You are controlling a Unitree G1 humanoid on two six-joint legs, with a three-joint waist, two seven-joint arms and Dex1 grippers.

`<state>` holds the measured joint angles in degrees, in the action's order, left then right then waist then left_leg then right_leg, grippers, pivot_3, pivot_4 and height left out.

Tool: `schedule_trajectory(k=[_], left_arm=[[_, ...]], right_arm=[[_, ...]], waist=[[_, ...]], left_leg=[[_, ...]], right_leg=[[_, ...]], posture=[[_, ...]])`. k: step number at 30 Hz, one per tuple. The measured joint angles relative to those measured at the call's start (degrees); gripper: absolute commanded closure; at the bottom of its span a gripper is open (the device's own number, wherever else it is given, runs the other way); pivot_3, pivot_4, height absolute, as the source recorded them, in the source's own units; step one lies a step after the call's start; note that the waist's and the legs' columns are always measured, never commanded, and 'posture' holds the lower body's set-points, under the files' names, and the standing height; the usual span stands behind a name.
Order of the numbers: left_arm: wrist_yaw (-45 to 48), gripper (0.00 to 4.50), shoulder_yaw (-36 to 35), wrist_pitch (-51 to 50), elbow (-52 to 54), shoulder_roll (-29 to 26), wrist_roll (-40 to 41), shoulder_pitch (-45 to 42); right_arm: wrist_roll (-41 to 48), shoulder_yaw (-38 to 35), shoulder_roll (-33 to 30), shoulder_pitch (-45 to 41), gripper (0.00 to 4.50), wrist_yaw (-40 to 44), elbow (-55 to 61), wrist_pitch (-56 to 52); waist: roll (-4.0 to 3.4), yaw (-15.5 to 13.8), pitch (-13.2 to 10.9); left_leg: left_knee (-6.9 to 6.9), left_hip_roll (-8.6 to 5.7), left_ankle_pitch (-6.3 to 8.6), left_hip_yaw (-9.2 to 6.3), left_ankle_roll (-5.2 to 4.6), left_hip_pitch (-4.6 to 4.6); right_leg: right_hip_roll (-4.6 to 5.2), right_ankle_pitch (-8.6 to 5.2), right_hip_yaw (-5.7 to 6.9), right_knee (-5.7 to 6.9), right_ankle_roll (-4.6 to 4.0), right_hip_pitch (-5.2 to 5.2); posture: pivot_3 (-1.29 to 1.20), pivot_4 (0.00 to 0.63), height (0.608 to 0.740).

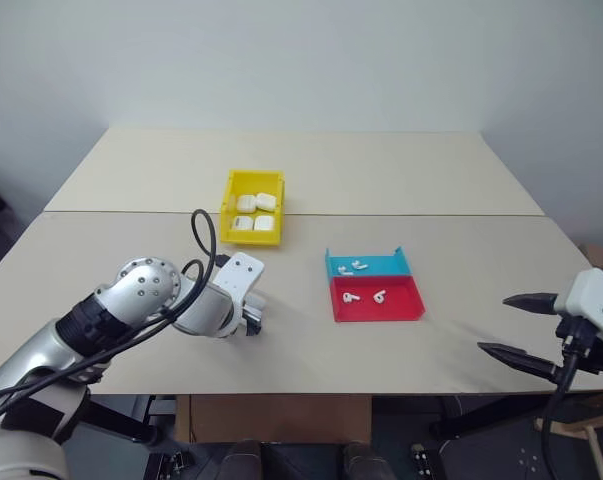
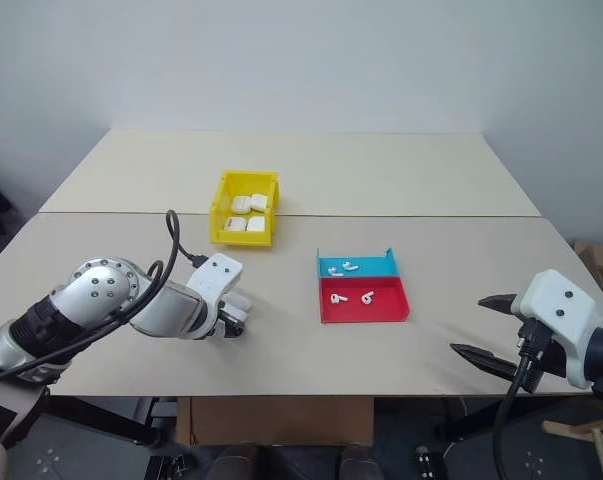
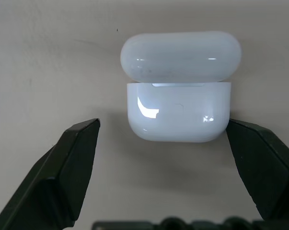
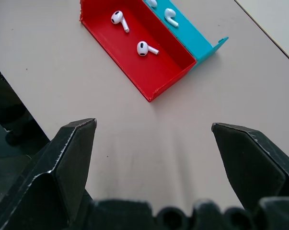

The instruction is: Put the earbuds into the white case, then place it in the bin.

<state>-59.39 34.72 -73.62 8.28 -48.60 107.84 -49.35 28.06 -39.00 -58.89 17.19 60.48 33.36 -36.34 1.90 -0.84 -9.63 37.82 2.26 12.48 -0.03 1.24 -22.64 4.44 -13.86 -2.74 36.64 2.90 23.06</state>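
Nearest the robot, the left tool point(image 3: 161, 127) points down at the desk point(image 1: 311, 350) with its two black fingers point(image 3: 63, 167) spread wide and released, gripping nothing. Between those fingers, in the left wrist view, sits the white case point(image 3: 179, 91) on the bare desk surface, its lid hinged up above the body; one finger tip is just beside the case's lower corner, and whether it touches I cannot tell, while the other finger stands apart from it. In the head views the left arm covers that spot near the front edge, left of centre. On the robot's right, the right tool point(image 1: 516, 325) hovers near the desk's front right corner, also released, its fingers point(image 4: 63, 163) wide apart with nothing between them, pointing toward the tray. A little farther in, right of centre, lies a shallow tray point(image 1: 376, 310) with a red half toward the robot and a teal half behind it. Two of the earbuds point(image 4: 143, 48) lie in the red half, apart from each other, and two more small white earbuds rest in the teal half. Farther back and to the left, near the seam where two desk tops meet, stands the yellow bin point(image 1: 231, 195), holding several white cases side by side.
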Motion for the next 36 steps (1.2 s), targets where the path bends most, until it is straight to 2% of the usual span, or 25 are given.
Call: schedule_trajectory(k=[7, 8, 10, 21, 26, 30, 33, 34, 36], left_arm=[[0.8, 0.0, -0.58, -0.73, -0.09, 0.92, -1.13, 0.1], [0.79, 0.36, -0.7, -0.77, -0.17, 1.05, -1.08, 0.15], [0.92, 0.79, -0.8, -0.87, -0.26, 1.52, -1.06, 0.25], [2.65, 4.27, -1.58, -2.56, 0.78, 3.68, -2.97, 1.72], [3.96, 4.27, -2.46, -3.41, 2.41, 2.75, -6.41, 2.35], [8.92, 4.27, -4.08, -5.47, 7.69, -0.47, -10.23, 3.55], [20.47, 4.27, -10.0, -6.21, 12.48, -6.58, -14.21, 6.15], [25.49, 4.27, -12.46, -4.58, 14.42, -9.14, -17.3, 8.0], [39.56, 4.27, -17.47, 3.58, 19.06, -16.5, -28.43, 15.15]], right_arm=[[0.02, 0.0, 0.15, 0.27, 0.03, -0.97, 1.17, -0.59], [0.03, 0.0, 0.21, 0.33, 0.0, -1.05, 1.21, -0.64], [0.02, 0.0, 0.27, 0.52, 0.0, -1.21, 1.49, -0.84], [0.01, 0.01, 0.27, 0.9, 0.0, -1.93, 2.08, -1.04], [0.05, 0.01, 0.26, 0.9, 0.0, -1.87, 2.03, -1.05], [-0.02, 0.05, 0.24, 0.73, 0.0, -1.71, 1.7, -1.02], [-0.37, 0.28, 0.04, -0.44, 0.0, -1.52, 0.43, -0.73], [-0.42, 0.52, -0.15, -1.14, 0.0, -1.5, 0.06, -0.51], [-0.6, 0.73, -0.34, -2.41, 0.0, -1.53, -0.68, -0.15]], waist=[[-0.01, -0.18, 0.01], [-0.01, -0.25, 0.01], [-0.01, -0.35, 0.01], [-0.02, 0.18, 0.01], [-0.02, 0.42, 0.01], [-0.01, 0.38, 0.0], [-0.01, 0.47, 0.0], [-0.02, 0.52, -0.01], [-0.04, 0.78, -0.01]], left_leg=[[0.0, -0.08, -0.01, -0.03, 0.01, 0.01], [0.0, -0.08, -0.01, -0.03, 0.01, 0.01], [0.0, -0.08, -0.01, -0.03, 0.01, 0.0], [-0.01, -0.07, 0.0, -0.03, 0.01, 0.21], [-0.07, -0.05, 0.0, -0.04, 0.01, 0.22], [-0.09, -0.07, 0.0, -0.03, 0.01, -0.08], [-0.09, -0.07, 0.0, -0.03, 0.01, -0.36], [-0.11, -0.07, 0.0, -0.02, 0.01, -0.36], [-0.28, -0.06, 0.0, 0.02, 0.02, -0.3]], right_leg=[[0.06, -0.02, 0.0, -0.02, 0.02, -0.05], [0.07, -0.02, 0.0, -0.04, 0.03, -0.05], [0.07, -0.02, 0.0, -0.06, 0.04, -0.04], [0.06, -0.16, 0.0, -0.13, -0.16, -0.27], [0.04, -0.15, 0.0, -0.29, -0.14, -0.31], [0.05, 0.01, 0.0, -0.57, 0.09, -0.15], [0.04, 0.29, 0.0, -0.58, -0.08, 0.12], [0.04, 0.28, 0.0, -0.59, -0.08, 0.16], [0.03, 0.19, 0.02, -0.65, -0.24, 0.16]], posture=[[0.0, 0.15, 0.74], [0.0, 0.15, 0.74], [0.0, 0.15, 0.74], [0.0, 0.15, 0.74], [0.0, 0.15, 0.74], [0.0, 0.15, 0.74], [0.0, 0.15, 0.74], [0.0, 0.15, 0.74], [0.0, 0.15, 0.74]])
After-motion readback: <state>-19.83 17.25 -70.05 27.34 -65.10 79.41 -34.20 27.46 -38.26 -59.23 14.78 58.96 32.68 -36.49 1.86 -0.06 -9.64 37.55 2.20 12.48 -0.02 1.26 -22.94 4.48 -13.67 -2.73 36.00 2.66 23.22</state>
